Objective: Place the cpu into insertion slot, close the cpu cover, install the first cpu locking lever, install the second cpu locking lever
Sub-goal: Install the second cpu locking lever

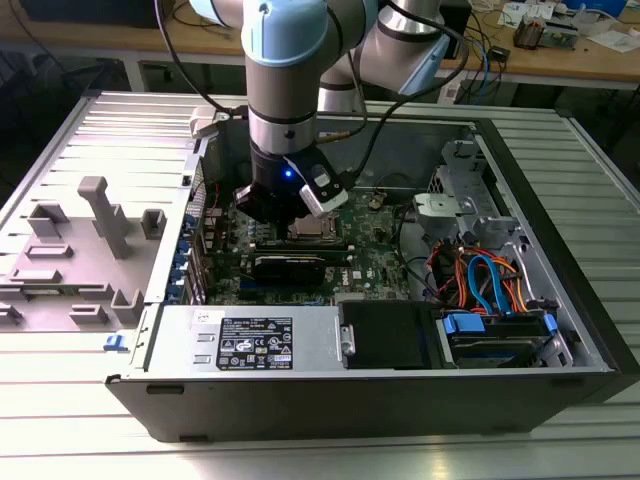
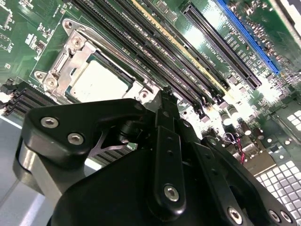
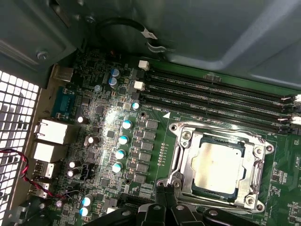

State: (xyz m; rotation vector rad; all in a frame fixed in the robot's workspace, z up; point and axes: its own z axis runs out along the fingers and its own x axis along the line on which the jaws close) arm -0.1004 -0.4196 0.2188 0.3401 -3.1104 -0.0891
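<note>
The pale silvery cpu (image 3: 218, 165) lies flat in the insertion slot (image 1: 315, 228) on the green motherboard. The silver cpu cover (image 3: 187, 162) is down over the chip's edges, which also shows in the second wrist view, cpu (image 2: 96, 81) and cover (image 2: 70, 52). A thin lever rod (image 3: 216, 129) runs along one side of the socket. My gripper (image 3: 164, 195) hangs just over the socket's corner, fingers shut together. Whether they pinch a lever end I cannot tell. From outside, the gripper (image 1: 290, 212) is low inside the case, over the socket.
Long black memory slots (image 3: 216, 94) run beside the socket. A black card (image 1: 290, 265) stands just in front of it. Drive bays with orange and blue cables (image 1: 490, 280) fill the exterior view's right. The power supply (image 1: 250, 340) is at the front, and a grey fixture (image 1: 95, 215) lies outside the case.
</note>
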